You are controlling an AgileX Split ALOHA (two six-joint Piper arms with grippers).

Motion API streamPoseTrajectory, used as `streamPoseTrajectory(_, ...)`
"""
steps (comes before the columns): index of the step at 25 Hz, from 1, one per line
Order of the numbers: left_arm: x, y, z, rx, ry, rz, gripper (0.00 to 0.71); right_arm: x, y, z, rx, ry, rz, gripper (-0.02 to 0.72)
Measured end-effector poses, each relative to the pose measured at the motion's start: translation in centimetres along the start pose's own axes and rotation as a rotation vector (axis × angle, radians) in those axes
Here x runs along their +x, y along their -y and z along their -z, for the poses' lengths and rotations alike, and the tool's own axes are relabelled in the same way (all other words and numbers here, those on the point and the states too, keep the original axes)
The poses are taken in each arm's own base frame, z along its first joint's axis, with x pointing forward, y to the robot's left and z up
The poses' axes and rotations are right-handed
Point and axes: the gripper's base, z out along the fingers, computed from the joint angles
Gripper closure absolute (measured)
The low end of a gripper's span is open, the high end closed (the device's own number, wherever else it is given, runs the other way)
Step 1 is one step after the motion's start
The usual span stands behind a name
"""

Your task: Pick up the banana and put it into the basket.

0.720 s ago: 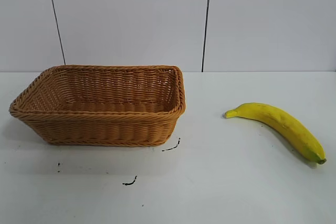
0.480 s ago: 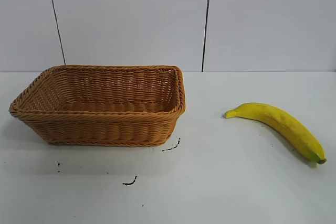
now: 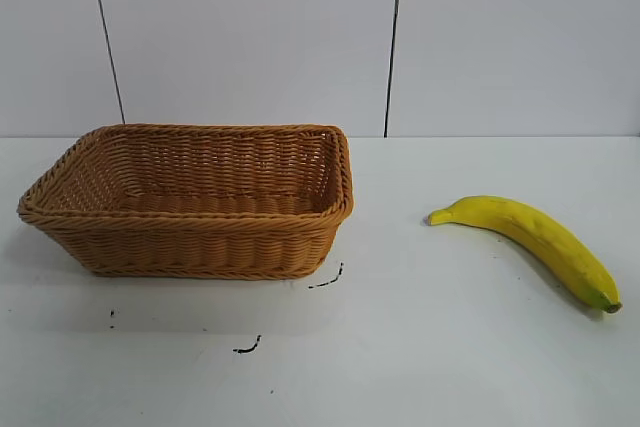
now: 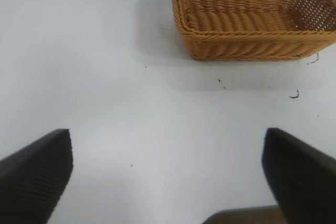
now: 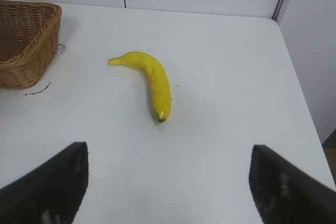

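The yellow banana (image 3: 530,237) lies on the white table at the right, stem toward the basket, dark tip toward the front right. It also shows in the right wrist view (image 5: 152,80). The tan wicker basket (image 3: 190,242) stands at the left, holding nothing, and shows in the left wrist view (image 4: 252,45) and the right wrist view (image 5: 26,72). Neither arm shows in the exterior view. My right gripper (image 5: 168,153) is open and holds nothing, above the table a short way from the banana's tip. My left gripper (image 4: 167,137) is open and holds nothing, well away from the basket.
Small black marks (image 3: 325,280) lie on the table in front of the basket. The table's right edge (image 5: 299,77) runs well to the right of the banana. A white panelled wall stands behind the table.
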Motion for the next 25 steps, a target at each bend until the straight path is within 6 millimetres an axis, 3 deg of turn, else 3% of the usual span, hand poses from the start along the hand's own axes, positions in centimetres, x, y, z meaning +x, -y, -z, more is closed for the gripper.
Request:
streamPoseTrajectory(5, 0.0, 0.0, 0.0, 0.000, 0.000, 0.000, 0.015, -5.2, 0.0, -2.0, 0.000, -0.123, -0.004, 0.101)
streamPoseTrajectory(9, 0.0, 0.0, 0.0, 0.000, 0.000, 0.000, 0.015, -9.4, 0.0, -5.5, 0.001, -0.246, -0.006, 0.101)
streamPoseTrajectory(20, 0.0, 0.0, 0.0, 0.000, 0.000, 0.000, 0.015, -17.4, 0.3, -20.8, 0.000, -0.516, 0.003, 0.101)
streamPoseTrajectory(25, 0.0, 0.0, 0.0, 0.000, 0.000, 0.000, 0.015, -18.4, 0.5, -27.8, -0.017, -0.609, 0.055, 0.101)
